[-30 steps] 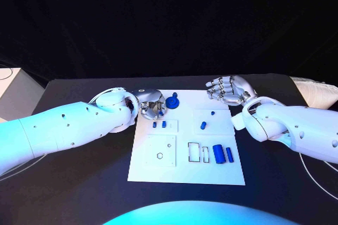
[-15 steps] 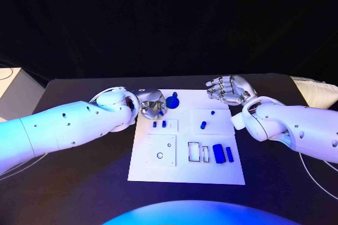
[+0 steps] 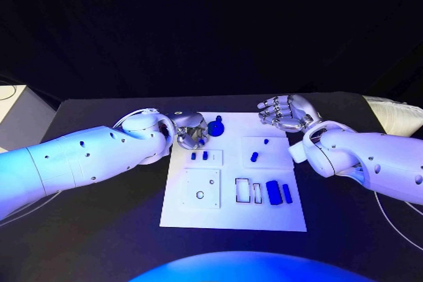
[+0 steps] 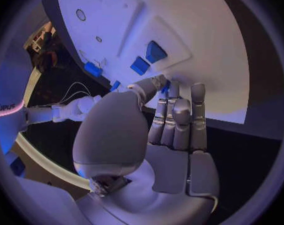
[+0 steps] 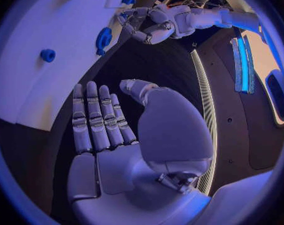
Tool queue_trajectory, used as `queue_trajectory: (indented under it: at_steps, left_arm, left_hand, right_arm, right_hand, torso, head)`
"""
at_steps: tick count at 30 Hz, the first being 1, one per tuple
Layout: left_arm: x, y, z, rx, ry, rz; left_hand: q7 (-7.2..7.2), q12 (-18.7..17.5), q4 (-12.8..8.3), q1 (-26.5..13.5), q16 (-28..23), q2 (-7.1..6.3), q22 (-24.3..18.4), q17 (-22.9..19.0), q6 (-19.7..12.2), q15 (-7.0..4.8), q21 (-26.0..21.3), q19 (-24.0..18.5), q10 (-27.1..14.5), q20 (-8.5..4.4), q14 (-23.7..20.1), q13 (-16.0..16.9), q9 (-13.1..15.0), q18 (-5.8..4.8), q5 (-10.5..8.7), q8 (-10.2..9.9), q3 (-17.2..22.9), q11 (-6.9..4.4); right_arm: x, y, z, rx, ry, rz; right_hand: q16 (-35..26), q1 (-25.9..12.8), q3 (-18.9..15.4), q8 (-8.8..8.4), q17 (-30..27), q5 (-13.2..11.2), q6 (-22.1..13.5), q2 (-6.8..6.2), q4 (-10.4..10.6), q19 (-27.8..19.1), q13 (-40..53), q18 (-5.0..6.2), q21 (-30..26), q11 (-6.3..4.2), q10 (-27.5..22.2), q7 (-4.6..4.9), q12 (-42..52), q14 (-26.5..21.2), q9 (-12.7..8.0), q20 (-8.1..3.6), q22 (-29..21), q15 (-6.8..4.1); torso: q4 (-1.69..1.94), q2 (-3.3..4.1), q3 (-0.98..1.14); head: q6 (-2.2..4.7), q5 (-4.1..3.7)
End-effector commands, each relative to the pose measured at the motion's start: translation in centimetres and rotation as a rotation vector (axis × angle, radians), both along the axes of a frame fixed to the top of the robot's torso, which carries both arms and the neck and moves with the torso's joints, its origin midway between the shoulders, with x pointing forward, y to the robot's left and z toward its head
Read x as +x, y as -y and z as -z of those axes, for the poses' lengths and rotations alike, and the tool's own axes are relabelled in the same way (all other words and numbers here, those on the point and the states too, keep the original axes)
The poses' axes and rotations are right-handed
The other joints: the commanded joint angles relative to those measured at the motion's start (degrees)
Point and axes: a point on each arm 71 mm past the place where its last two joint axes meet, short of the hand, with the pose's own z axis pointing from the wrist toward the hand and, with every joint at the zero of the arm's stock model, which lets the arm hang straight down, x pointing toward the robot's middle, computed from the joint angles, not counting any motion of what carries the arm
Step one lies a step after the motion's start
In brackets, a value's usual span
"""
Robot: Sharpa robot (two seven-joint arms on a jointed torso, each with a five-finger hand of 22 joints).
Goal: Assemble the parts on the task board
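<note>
Our left hand, at ten o'clock of the task board, pinches a round blue part. Two small blue parts stand seated mid-board; two blue bars lie loose at four o'clock. Our right hand, at one o'clock, hovers with fingers spread, empty. We judge most assembly remains.

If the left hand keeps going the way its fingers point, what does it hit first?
Most likely the small white plate with two blue parts on the task board; the left hand points toward it, already close. Depth is unclear.
</note>
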Motion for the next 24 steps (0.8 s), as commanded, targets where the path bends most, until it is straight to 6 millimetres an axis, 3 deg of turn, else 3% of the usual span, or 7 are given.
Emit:
queue_trajectory:
  at_steps: [1, 12, 15, 24]
  left_arm:
    - [-0.37, 0.06, 0.97, 0.041, -0.043, 0.014]
    - [-0.44, 0.01, 0.67, 0.008, -0.010, 0.010]
    - [-0.43, -0.03, 0.59, 0.001, -0.002, 0.007]
    - [-0.38, -0.18, 0.42, -0.010, 0.015, -0.005]
  left_hand:
    - [0.27, 0.23, -0.08, -0.16, 0.15, 0.11, -0.09, 0.04, -0.24, 0.12, -0.27, -0.32, -0.40, 0.08, -0.34, 0.18, -0.06, 0.75, -0.15, -0.26, -0.23, 0.00]
    - [0.60, 1.04, -0.29, 0.13, 0.24, 0.12, -0.20, -0.23, -1.43, 0.33, -0.43, -0.37, -1.04, 0.20, -0.68, 1.01, -0.38, 0.75, -0.16, -1.69, -0.28, 0.23]
    - [0.77, 1.56, -0.33, 0.16, 0.36, -0.10, -0.12, -0.27, -3.34, 0.27, -0.34, -0.14, -1.47, 0.24, -0.72, 1.62, -0.97, 0.75, -0.15, -3.66, -0.11, 0.08]
    - [0.64, 2.00, -0.35, 0.15, 0.61, -0.35, 0.14, 0.24, -4.37, 0.09, -0.01, 0.37, -1.56, 0.16, -0.34, 2.08, -1.30, 0.68, -0.11, -4.81, 0.00, -0.16]
  right_arm:
    - [-0.01, -0.09, -0.03, 0.005, 0.004, -0.008]
    - [-0.02, -0.04, -0.02, 0.005, 0.002, -0.007]
    - [-0.03, -0.02, -0.02, 0.005, 0.002, -0.007]
    - [-0.04, 0.02, -0.01, 0.005, 0.002, -0.007]
  right_hand:
    - [-0.14, -0.34, 0.11, -0.35, -0.06, -0.36, 0.40, 0.05, -0.07, -0.27, -0.02, 0.77, 0.00, -0.05, 0.25, 2.47, -0.13, 0.30, -0.05, -0.13, -0.05, 0.04]
    - [-0.14, -0.34, 0.11, -0.35, -0.06, -0.36, 0.40, 0.05, -0.07, -0.27, -0.02, 0.77, 0.00, -0.05, 0.25, 2.47, -0.13, 0.30, -0.05, -0.13, -0.05, 0.04]
    - [-0.14, -0.34, 0.11, -0.35, -0.06, -0.36, 0.40, 0.05, -0.07, -0.27, -0.02, 0.77, 0.00, -0.05, 0.25, 2.47, -0.13, 0.30, -0.05, -0.13, -0.05, 0.04]
    - [-0.22, -0.43, 0.10, -0.45, -0.16, -0.38, 0.38, 0.04, -0.12, -0.26, -0.02, 0.77, 0.00, -0.01, 0.25, 2.54, -0.24, 0.32, -0.09, -0.11, -0.24, 0.07]
  torso:
    - [0.01, 0.02, -0.01]
    - [0.03, 0.03, -0.01]
    - [0.03, 0.04, -0.02]
    - [0.02, 0.04, -0.01]
  head:
    - [-0.01, -0.02]
    - [-0.02, 0.01]
    - [-0.02, 0.01]
    - [0.00, 0.04]
